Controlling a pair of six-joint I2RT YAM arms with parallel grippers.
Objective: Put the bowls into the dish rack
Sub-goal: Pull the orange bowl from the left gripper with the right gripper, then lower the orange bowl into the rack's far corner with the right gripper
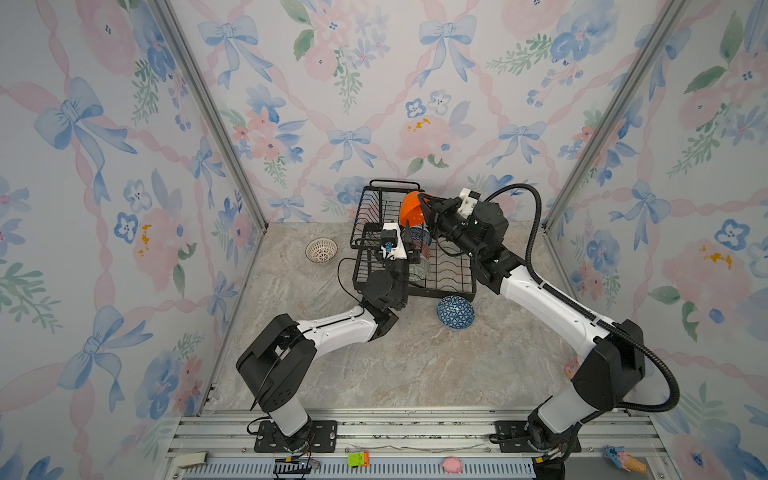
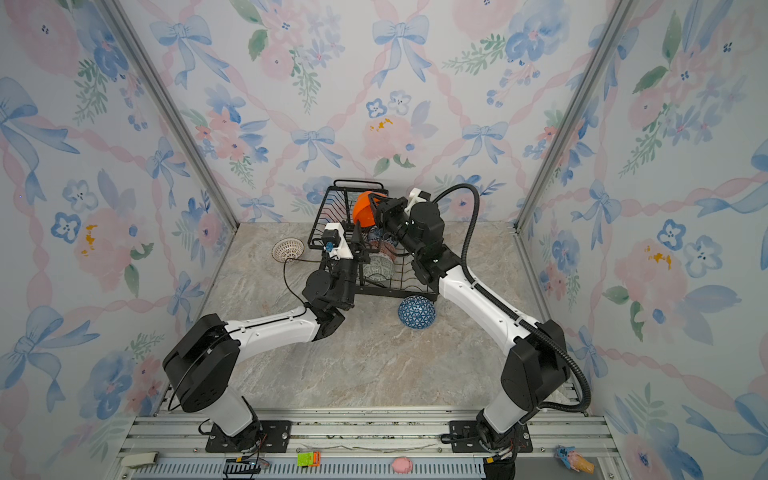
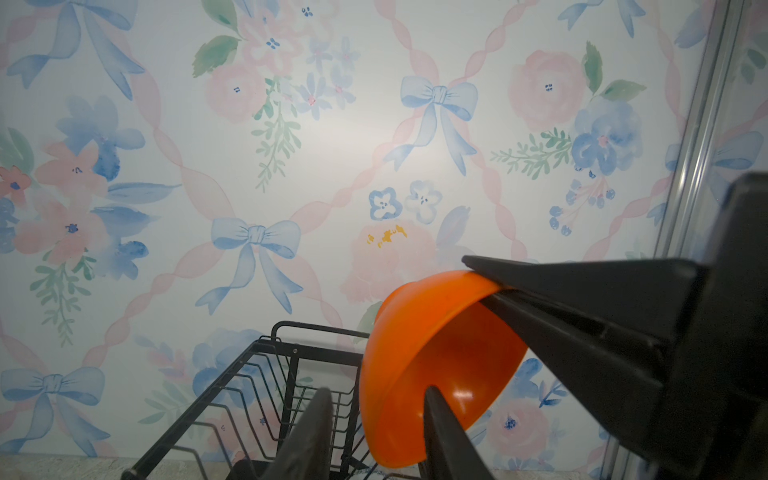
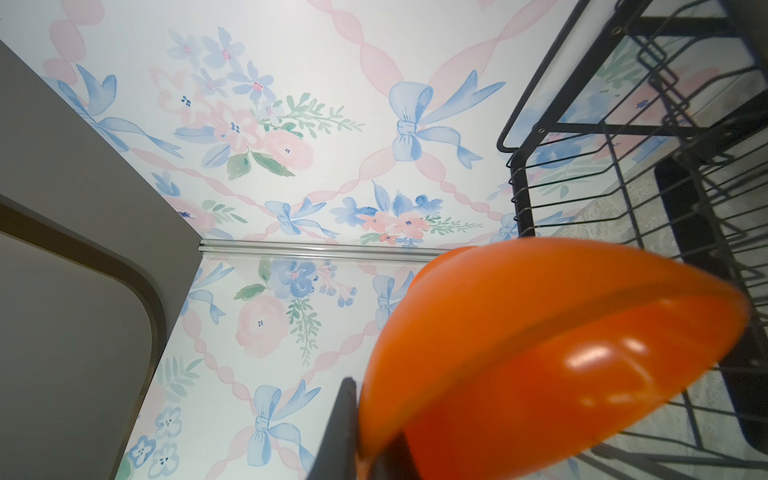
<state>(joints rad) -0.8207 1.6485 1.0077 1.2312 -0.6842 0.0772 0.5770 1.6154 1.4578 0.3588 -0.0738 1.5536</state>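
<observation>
A plain orange bowl [image 1: 411, 212] [image 2: 362, 212] hangs tilted above the raised basket of the black wire dish rack [image 1: 374, 195] [image 2: 332, 199]. My right gripper [image 1: 422, 199] [image 4: 362, 405] is shut on its rim. Just below it my left gripper [image 1: 411, 242] [image 3: 376, 390] is open, its fingers on either side of the bowl's [image 3: 407, 365] wall and apart from it. Standing in the lower tray are a blue-and-white bowl [image 1: 422, 235], a red-orange bowl [image 1: 427, 251] and a grey-green bowl [image 2: 378, 266]. A white lattice bowl [image 1: 321, 250] sits left of the rack. A dark blue geometric bowl [image 1: 456, 311] lies upside down at its front.
The rack stands close to the back wall of the marble table [image 1: 415, 365]. On the front rail lie a green-orange block [image 1: 358, 459], a pink pig toy [image 1: 453, 464] and an ice-cream toy [image 1: 627, 459]. Both forearms cross the table toward the rack.
</observation>
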